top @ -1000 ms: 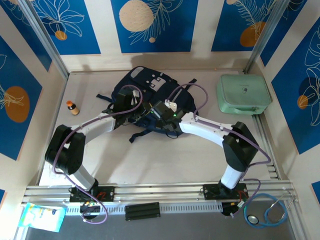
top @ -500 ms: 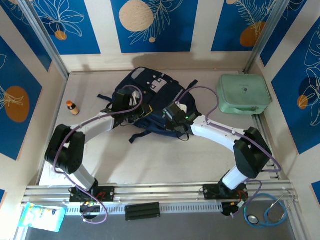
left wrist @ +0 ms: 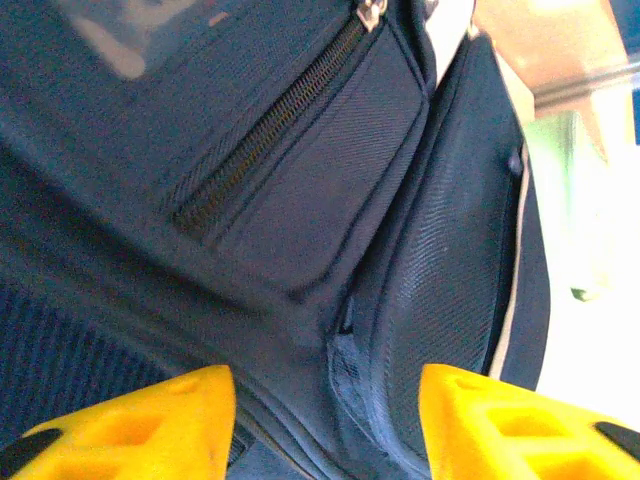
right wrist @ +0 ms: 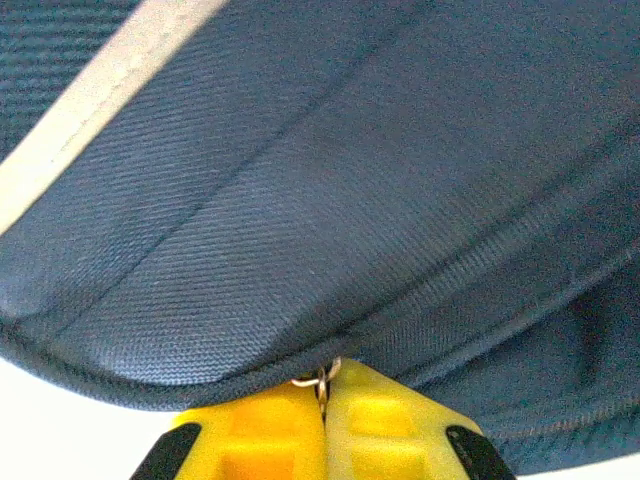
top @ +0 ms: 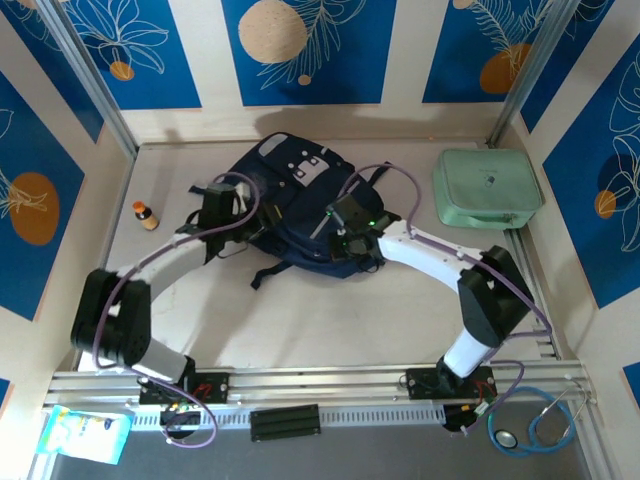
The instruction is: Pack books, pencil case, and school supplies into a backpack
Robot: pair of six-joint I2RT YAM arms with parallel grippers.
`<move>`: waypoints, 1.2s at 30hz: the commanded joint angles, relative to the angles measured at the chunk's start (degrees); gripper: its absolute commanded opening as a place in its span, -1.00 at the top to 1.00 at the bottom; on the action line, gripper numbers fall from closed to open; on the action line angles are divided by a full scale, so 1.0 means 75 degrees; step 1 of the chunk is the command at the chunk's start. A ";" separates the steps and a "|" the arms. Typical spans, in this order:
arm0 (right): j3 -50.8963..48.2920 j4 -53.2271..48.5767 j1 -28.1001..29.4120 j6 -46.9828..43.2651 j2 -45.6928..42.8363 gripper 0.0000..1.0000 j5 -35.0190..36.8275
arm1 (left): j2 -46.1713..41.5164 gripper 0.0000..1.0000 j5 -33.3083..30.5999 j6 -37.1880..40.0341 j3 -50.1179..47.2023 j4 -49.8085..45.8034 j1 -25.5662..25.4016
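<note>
Backpack zipper pull pinched in right end effector.

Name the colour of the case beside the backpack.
The case is mint green; best in top external view.

The whole bench is seen from above and behind the arm bases by the top camera, faced downward and forward. The backpack is viewed at very close range by both wrist cameras: its zipped pocket by the left, its seam and pale stripe by the right, yellow fingers framed below
</note>
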 commanded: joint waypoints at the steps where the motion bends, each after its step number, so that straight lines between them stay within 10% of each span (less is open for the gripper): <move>1: 0.0693 0.0371 0.0485 -0.0360 0.0517 1.00 -0.0998 | -0.0822 -0.14 -0.0973 0.0069 -0.0353 -0.0378 0.0184; 21: 0.3038 0.1499 0.1464 -0.0087 0.2601 1.00 -0.2803 | -0.1498 0.34 0.0210 -0.0861 -0.1529 -0.0446 0.1089; 31: 0.2279 0.1246 0.1326 -0.0113 0.2149 1.00 -0.1772 | -0.1176 1.00 -0.0091 -0.0602 -0.1104 -0.0827 0.1104; 36: 0.0955 0.1347 0.0739 0.0249 0.1331 1.00 -0.1081 | -0.1134 1.00 -0.0132 -0.0355 -0.0908 -0.1111 0.1141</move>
